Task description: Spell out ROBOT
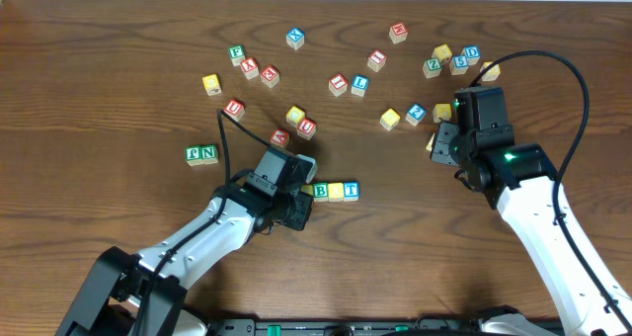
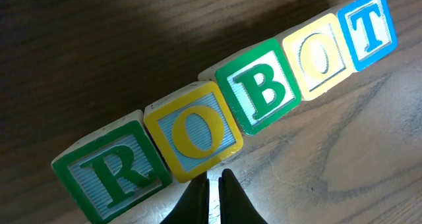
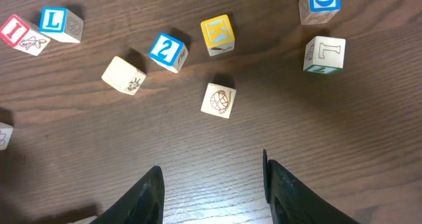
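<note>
Dark wood-grain table [image 1: 99, 59] carries every item. You have loose letter blocks [image 1: 295, 38] scattered from 10 o'clock round to 2 o'clock of the overhead view's centre.

Item 1, the word. Five blocks stand in one touching row just off centre, toward 6 o'clock. In the left wrist view they read in order:
- green R block [image 2: 115, 174]
- yellow first O block [image 2: 194, 132]
- green B block [image 2: 264, 85]
- pale yellow second O block [image 2: 316, 56]
- blue T block [image 2: 368, 28]

All letter faces are up and legible. From overhead only the B, O and T show. The other end of the row is hidden under your left arm's head.

Item 2, left gripper [image 2: 211, 188]. Its fingers are drawn together to a sliver of a gap, with nothing gripped. The tips sit at 6 o'clock of the first O block, just beside its edge. Whether they touch it cannot be told.

Item 3, right gripper [image 3: 211, 194]. Its fingers are partly open with nothing between them, over bare wood at 3 o'clock of the overhead centre. In its wrist view:
- a ball-picture block [image 3: 218, 100] lies at 12 o'clock
- a blue 2 block [image 3: 167, 51] and a yellow K block [image 3: 217, 34] lie beyond it
- a green-edged 1 block [image 3: 324, 53] and a blue D block [image 3: 321, 1] lie toward 1 o'clock

All of these are well apart from the fingers.
</note>
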